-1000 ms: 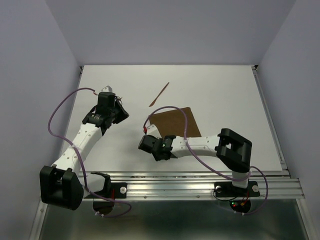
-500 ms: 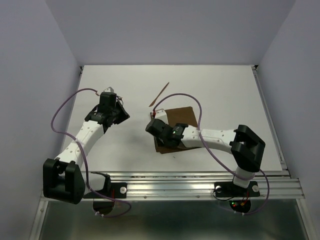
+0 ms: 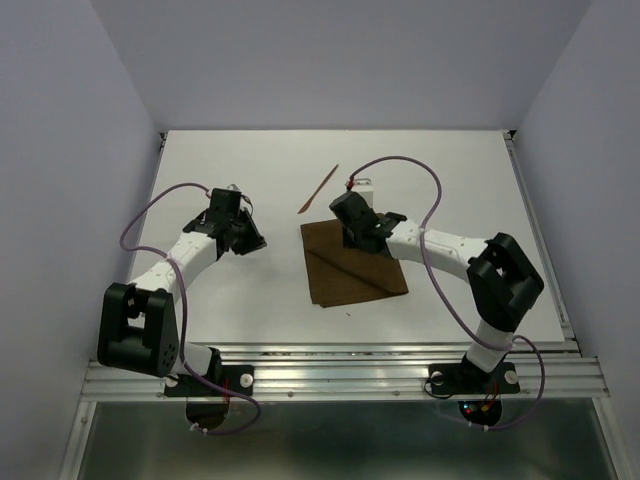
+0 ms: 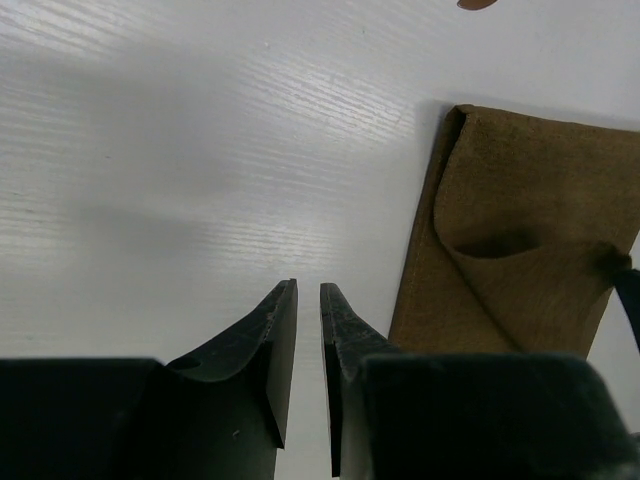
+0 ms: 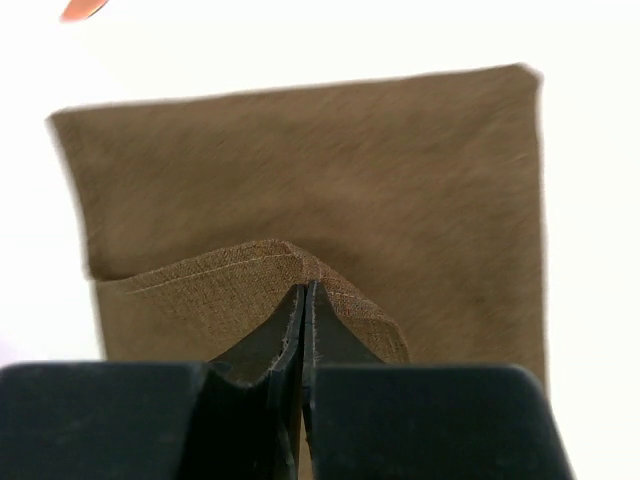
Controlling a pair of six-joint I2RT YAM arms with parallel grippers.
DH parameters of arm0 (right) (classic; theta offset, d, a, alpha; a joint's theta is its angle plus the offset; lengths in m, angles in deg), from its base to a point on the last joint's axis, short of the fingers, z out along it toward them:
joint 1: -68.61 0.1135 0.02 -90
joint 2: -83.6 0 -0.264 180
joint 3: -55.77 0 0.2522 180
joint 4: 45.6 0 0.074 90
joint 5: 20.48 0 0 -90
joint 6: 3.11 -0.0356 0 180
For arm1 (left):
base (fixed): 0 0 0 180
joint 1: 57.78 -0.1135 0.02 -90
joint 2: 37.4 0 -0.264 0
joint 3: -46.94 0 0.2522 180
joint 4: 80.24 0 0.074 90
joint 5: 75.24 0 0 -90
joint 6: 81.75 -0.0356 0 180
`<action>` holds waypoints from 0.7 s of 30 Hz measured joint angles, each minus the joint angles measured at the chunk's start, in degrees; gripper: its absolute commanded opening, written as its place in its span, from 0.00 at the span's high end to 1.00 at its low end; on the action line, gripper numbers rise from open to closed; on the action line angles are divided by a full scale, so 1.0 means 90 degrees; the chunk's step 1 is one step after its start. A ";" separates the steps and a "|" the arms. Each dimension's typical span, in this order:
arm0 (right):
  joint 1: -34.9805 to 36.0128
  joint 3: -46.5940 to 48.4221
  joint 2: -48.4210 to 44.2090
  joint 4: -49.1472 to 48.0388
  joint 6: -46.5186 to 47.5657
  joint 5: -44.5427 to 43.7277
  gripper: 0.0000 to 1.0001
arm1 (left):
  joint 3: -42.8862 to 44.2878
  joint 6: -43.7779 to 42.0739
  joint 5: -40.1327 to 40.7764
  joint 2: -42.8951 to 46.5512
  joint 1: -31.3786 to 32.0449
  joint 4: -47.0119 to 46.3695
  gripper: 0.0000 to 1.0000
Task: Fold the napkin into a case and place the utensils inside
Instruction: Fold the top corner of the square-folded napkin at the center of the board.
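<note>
Plain dark brown napkin (image 3: 350, 276); white table (image 3: 460, 185); the utensil (image 3: 319, 188) looks reddish-brown

I see a white table (image 3: 490, 170). Pale purple walls (image 3: 340, 60) stand around the table. A metal rail (image 3: 340, 365) runs along its near edge.

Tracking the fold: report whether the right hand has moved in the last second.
Yes. The right hand has moved away from the near rail, toward the table's far edge, pinching the napkin.

On the table (image 3: 460, 170), the right hand (image 3: 351, 216) is at the far edge of the napkin (image 3: 352, 272), and one utensil (image 3: 318, 188) lies just beyond.
</note>
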 measured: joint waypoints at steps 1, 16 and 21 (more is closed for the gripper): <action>-0.0165 0.0000 0.0029 -0.0063 0.0039 0.0000 0.99 | -0.0007 -0.0029 -0.0032 -0.0012 0.0000 0.0000 0.73; -0.1285 0.0333 0.0906 -0.0301 0.0316 0.0245 0.99 | -0.0015 -0.0245 -0.0146 0.0058 0.0000 0.0112 0.73; -0.1362 0.0542 0.1039 -0.0345 0.0432 0.0265 0.99 | -0.0015 -0.0260 -0.0155 0.0087 0.0000 0.0131 0.73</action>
